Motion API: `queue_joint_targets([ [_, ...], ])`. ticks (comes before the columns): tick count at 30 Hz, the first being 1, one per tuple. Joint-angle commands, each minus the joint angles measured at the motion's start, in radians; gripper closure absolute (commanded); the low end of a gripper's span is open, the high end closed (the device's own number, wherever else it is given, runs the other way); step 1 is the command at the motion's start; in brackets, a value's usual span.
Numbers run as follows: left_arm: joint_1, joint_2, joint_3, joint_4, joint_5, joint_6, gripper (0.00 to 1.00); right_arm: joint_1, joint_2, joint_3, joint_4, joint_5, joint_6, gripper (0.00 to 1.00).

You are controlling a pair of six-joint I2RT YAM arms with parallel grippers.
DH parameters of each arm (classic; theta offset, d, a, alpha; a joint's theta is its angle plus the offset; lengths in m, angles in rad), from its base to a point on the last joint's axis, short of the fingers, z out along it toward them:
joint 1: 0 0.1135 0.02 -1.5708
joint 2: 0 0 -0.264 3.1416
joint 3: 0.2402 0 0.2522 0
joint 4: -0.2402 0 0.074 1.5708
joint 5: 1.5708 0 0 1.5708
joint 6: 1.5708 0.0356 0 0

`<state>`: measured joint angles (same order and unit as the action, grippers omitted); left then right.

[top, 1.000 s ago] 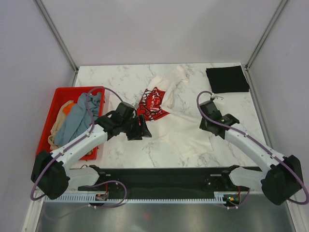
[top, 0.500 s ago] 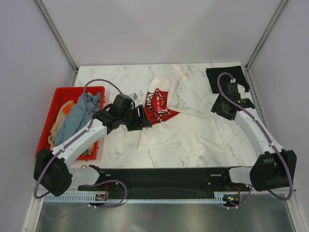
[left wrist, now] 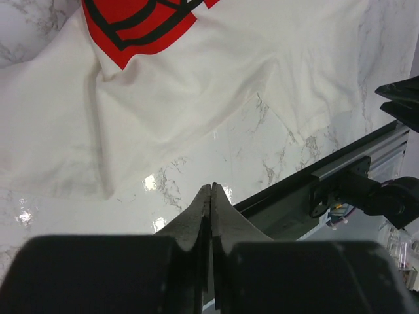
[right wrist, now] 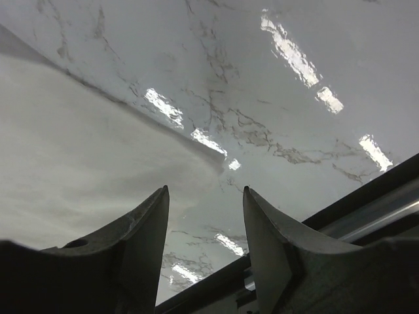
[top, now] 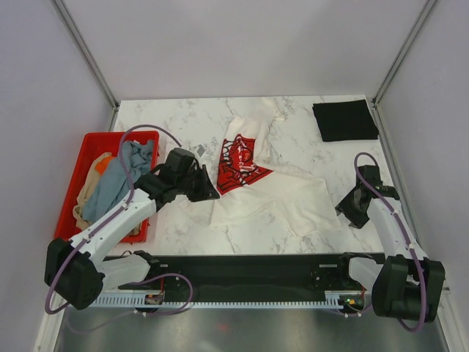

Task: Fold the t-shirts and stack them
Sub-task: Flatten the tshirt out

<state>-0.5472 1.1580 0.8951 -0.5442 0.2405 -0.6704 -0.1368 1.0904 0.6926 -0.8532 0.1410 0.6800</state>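
Our left gripper [left wrist: 211, 191] has its two fingers pressed flat together with nothing caught between them. In its wrist view the tips show against bare marble, just short of the near-left edge of the cream-white t-shirt [left wrist: 196, 85]. From above, this gripper sits at that shirt's left side, close beside the red print [top: 238, 163]; we cannot tell whether it touches the cloth.

Our right gripper [right wrist: 204, 196] stands about half open and holds nothing. In its wrist view the shirt's right edge runs out in the gap between the fingers, with bare marble past it. From above, this gripper sits just off the shirt's near-right corner, not touching it.

The cream-white t-shirt lies spread out but rumpled on the marble table [top: 168, 117]. Its print is creased and skewed on the far-left part, and a narrow bunched piece of cloth reaches away on the far side.

Well apart from this shirt, to its far right, a black t-shirt [top: 344, 119] lies folded into a flat rectangle. To the shirt's left, beyond our left arm, a red crate [top: 89, 145] holds a grey-blue t-shirt [top: 121, 180], an orange t-shirt [top: 102, 160] and a tan t-shirt [top: 83, 196] heaped together. A black rail [top: 249, 268] runs along the shirt's near side
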Motion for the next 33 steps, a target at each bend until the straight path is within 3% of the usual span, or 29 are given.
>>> queue_joint_targets([
  [1,0.010,-0.029,-0.013,0.016,0.006,0.026,0.93,-0.004,-0.058,-0.033,0.034,-0.030,0.055,0.43],
  [2,0.013,-0.029,-0.019,0.015,0.008,0.028,0.76,-0.006,-0.066,-0.033,0.034,-0.031,0.061,0.44],
  [3,0.018,-0.027,-0.024,0.013,0.010,0.028,0.41,-0.004,-0.073,-0.036,0.040,-0.031,0.067,0.44],
  [4,0.021,-0.027,-0.028,0.012,0.010,0.020,0.17,-0.006,-0.083,-0.042,0.040,-0.032,0.087,0.44],
  [6,0.032,-0.024,-0.041,0.012,-0.003,0.011,0.00,-0.006,-0.086,-0.068,0.049,-0.047,0.107,0.44],
  [17,0.102,-0.064,-0.079,0.012,-0.047,-0.009,0.07,-0.006,-0.049,-0.191,0.154,-0.025,0.185,0.57],
  [20,0.113,-0.092,-0.094,0.012,-0.090,-0.024,0.09,-0.006,-0.046,-0.200,0.183,0.023,0.181,0.71],
  [21,0.121,-0.096,-0.097,0.012,-0.102,-0.031,0.12,-0.006,-0.046,-0.199,0.195,0.031,0.175,0.83],
  [23,0.125,-0.096,-0.099,0.015,-0.122,-0.041,0.15,-0.006,-0.050,-0.196,0.210,0.061,0.170,0.96],
  [24,0.128,-0.093,-0.099,0.012,-0.135,-0.041,0.21,-0.006,-0.053,-0.196,0.221,0.069,0.168,1.00],
  [29,0.141,-0.081,-0.123,0.007,-0.219,-0.086,0.24,-0.006,-0.153,-0.141,0.178,0.089,0.147,1.00],
  [33,0.153,-0.043,-0.166,0.009,-0.274,-0.204,0.29,-0.006,-0.266,-0.025,0.076,0.126,0.162,1.00],
])
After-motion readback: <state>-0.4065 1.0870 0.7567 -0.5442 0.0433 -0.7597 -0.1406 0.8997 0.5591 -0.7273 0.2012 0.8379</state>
